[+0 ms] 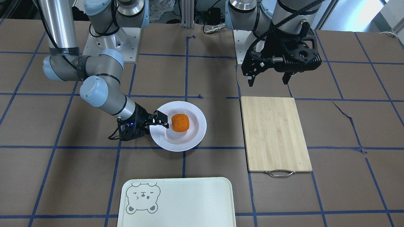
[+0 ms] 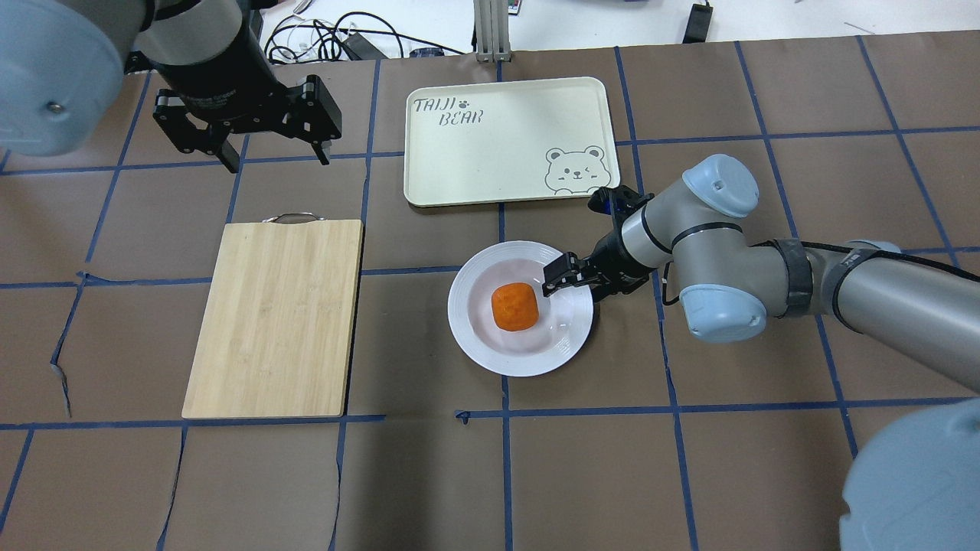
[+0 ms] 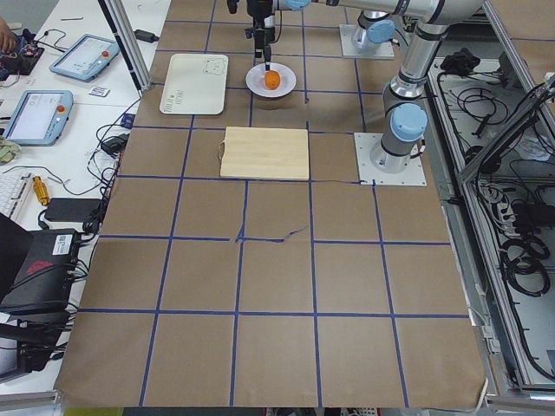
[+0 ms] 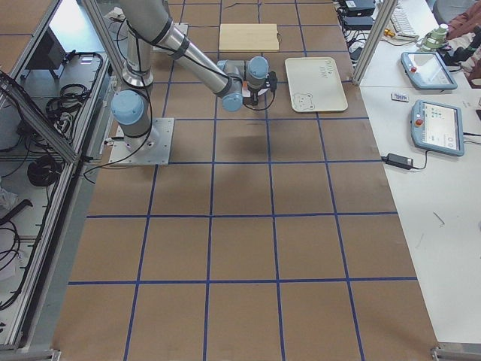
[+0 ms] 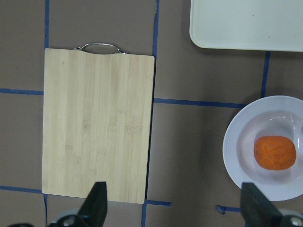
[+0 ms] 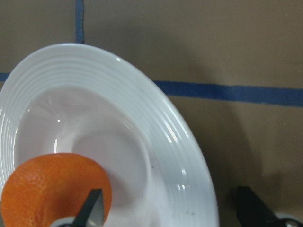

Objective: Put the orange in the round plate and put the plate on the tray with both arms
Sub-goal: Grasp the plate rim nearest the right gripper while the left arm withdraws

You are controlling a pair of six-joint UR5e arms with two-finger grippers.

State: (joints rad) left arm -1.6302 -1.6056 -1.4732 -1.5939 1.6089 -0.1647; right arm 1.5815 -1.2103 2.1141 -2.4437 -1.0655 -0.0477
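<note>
One risk: round plate (image 2: 481,346) tips, orange (image 2: 514,306) rolls off under one-sided lift | right gripper (image 1: 163,120) spread, seemingly astride rim | left gripper (image 2: 277,161) spread, well apart.

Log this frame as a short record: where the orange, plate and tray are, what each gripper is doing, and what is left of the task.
round plate: on the table, beside the tray, not on it
orange: in the plate's sunken centre
right gripper: open, fingers straddling the plate's rim
left gripper: open, holding nothing, high near the cutting board
done: orange placed
remaining: plate onto tray
</note>
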